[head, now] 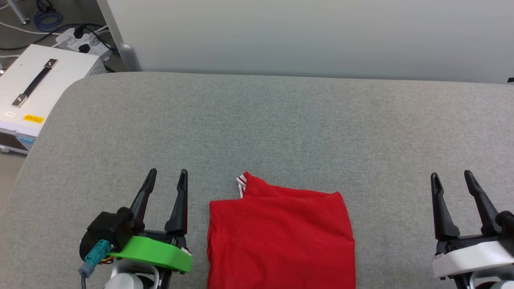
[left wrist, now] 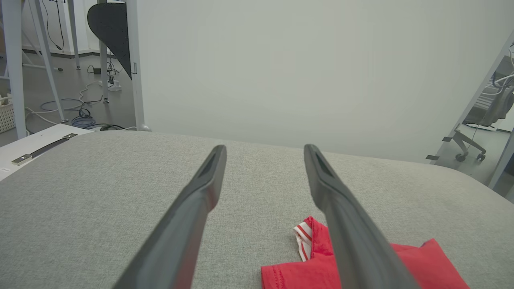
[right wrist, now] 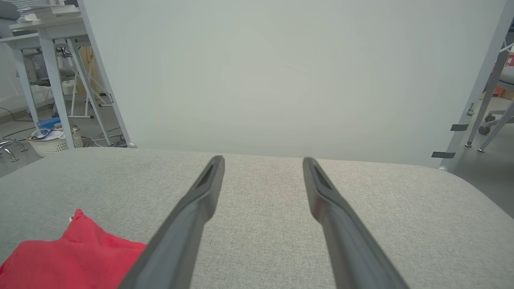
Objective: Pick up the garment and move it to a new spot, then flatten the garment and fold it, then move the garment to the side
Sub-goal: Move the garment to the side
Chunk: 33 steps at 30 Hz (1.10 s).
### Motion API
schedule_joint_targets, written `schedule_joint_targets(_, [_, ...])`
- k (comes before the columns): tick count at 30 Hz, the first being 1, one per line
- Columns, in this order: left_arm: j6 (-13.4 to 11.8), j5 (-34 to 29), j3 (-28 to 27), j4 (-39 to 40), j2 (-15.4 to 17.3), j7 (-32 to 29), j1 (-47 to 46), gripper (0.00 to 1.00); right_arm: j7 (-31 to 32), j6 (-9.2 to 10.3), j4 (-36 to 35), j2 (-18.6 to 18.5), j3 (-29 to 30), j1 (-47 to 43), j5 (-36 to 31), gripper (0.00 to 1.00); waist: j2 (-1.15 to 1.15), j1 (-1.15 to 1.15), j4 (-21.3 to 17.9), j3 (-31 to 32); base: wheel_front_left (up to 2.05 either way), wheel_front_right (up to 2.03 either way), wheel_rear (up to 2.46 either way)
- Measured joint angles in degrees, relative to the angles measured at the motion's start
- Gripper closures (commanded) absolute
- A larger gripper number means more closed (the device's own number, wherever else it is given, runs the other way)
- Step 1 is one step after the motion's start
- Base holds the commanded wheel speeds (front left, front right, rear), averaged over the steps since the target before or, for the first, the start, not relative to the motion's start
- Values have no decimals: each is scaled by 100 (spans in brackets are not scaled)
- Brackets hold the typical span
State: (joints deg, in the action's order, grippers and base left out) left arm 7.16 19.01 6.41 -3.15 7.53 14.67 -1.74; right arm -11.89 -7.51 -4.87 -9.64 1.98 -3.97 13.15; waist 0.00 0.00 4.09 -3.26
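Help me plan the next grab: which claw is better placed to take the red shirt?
Left, probably. The left claw stands open close beside the garment; the right claw, also open, sits farther from it.

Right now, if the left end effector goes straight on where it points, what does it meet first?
Probably nothing near: the left end effector points over bare grey cushion toward the pale panel. The garment lies beside it, out of line.
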Motion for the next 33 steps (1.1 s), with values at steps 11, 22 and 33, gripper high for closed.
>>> schedule_joint_targets(11, [1,-25,-15,44,-44,0,16,0,-46,0,86,57,-4,-25,-37,0,0,0,16,-33,0,0,0])
schedule_joint_targets(22, [11,-23,-3,47,-44,0,10,0,2089,0,-59,-495,-567,-9,692,0,0,0,58,-169,0,0,0])
schedule_joint_targets(33, [14,-22,96,-4,-44,0,-105,0,5487,0,-854,-308,-1025,4,1148,0,0,0,239,-467,0,0,0])
